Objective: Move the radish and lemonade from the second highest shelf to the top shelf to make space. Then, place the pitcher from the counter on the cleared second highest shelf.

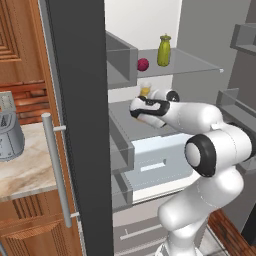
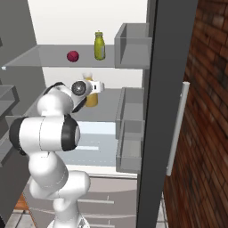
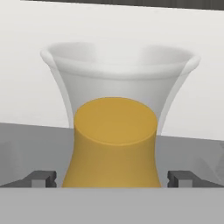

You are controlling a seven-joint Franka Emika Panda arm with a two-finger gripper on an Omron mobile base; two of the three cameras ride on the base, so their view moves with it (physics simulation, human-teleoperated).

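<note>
While the pincer is closed around it, the pitcher is the thing most at risk; the lines below say why.

Pincer: the two-finger gripper [image 3: 112, 178] on the white arm has its jaws closed, one dark fingertip [image 3: 41, 178] on each side of the vessel, and both press on it.

Pitcher: the orange-yellow bottle-shaped pitcher with a flared whitish top [image 3: 113, 140] is held straight ahead of the pincer and between its fingers, over the grey glass-like second highest shelf [image 2: 104, 113].

Radish: the small dark red-magenta ball [image 1: 143, 64] lies above the pincer, on the top shelf [image 1: 195, 62], the uppermost grey panel.

Lemonade: the small olive-green bottle with a yellow cap [image 1: 164, 50] stands upright just beside the radish, also above the pincer.

Step in hand, as I judge: the pitcher is still held, so setting it down, letting go and the way out are left.

Risk one: if the hand, after letting go, goes out slanted and not straight back, one finger can catch the narrow waist and tip the pitcher, because it is tall.

Risk two: if the hand rises too early, it can hit the top shelf from below and shake the lemonade or set the round radish rolling.

Risk three: the grey door bins [image 2: 131, 44] stand to one side of the pincer, and a wide swing of the arm can strike them.

Not sure: I cannot tell how near the pitcher is to the shelf's front edge.
</note>
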